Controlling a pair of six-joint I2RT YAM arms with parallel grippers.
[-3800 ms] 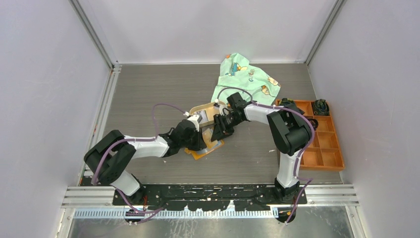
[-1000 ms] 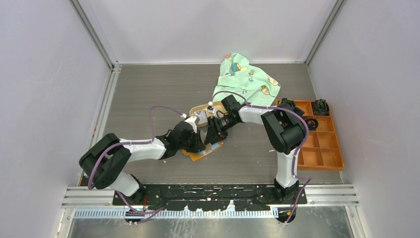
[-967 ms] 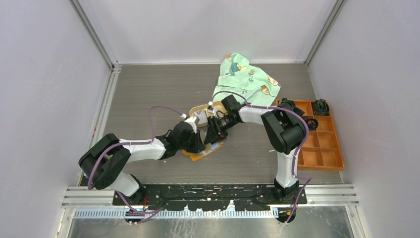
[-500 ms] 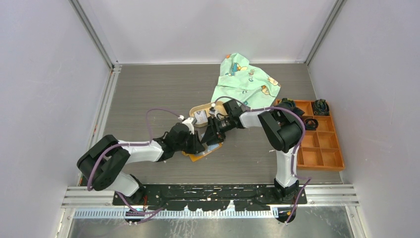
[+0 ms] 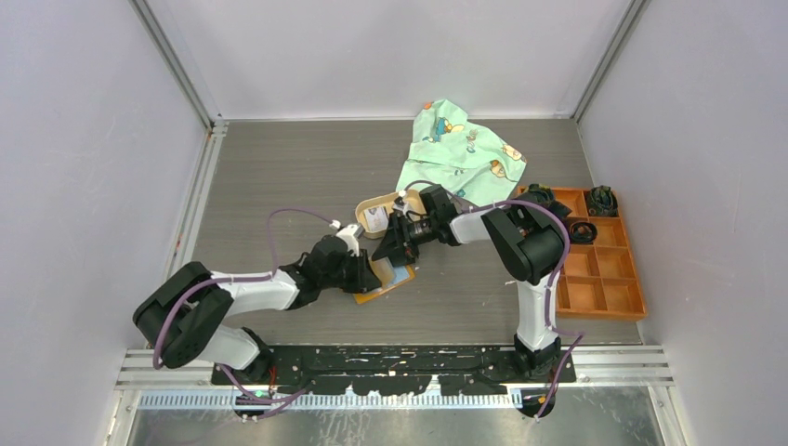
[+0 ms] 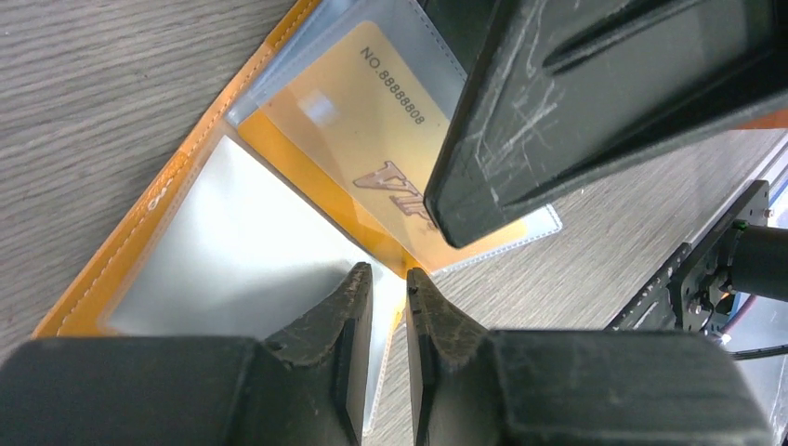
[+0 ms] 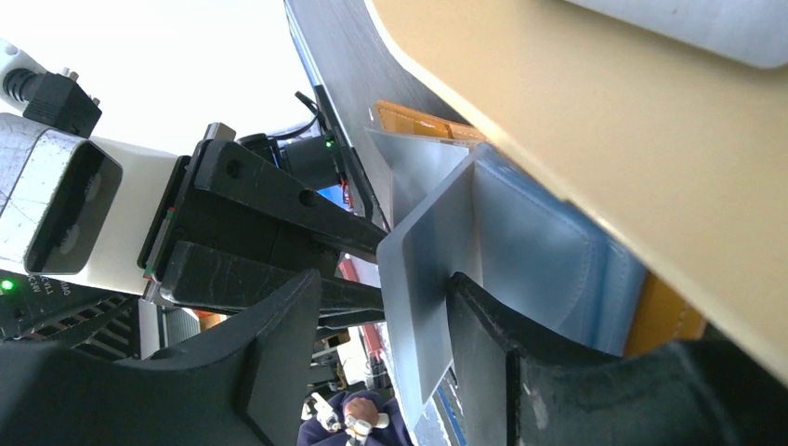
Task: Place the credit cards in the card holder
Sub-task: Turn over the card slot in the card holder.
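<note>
The card holder [image 5: 397, 287] lies open on the table, orange with clear sleeves. In the left wrist view its orange edge [image 6: 186, 177] frames a gold card [image 6: 372, 121] in a sleeve. My left gripper [image 5: 370, 271] [image 6: 388, 274] is nearly closed, pinching a clear sleeve's edge. My right gripper [image 5: 390, 253] [image 7: 383, 283] is open just above the holder. A whitish credit card [image 7: 432, 269] stands between its fingers, leaning on one finger, lower edge at the bluish sleeves [image 7: 548, 260]. Another card [image 5: 377, 219] lies in the oval tan tray.
The oval tan tray [image 5: 362, 206] sits just behind the holder and fills the upper right wrist view [image 7: 604, 121]. A green patterned cloth [image 5: 460, 149] lies at the back. An orange compartment box [image 5: 609, 265] with dark items stands at the right.
My right gripper has moved left over the open holder. My left arm has drawn back toward the near left, its gripper staying at the holder.
</note>
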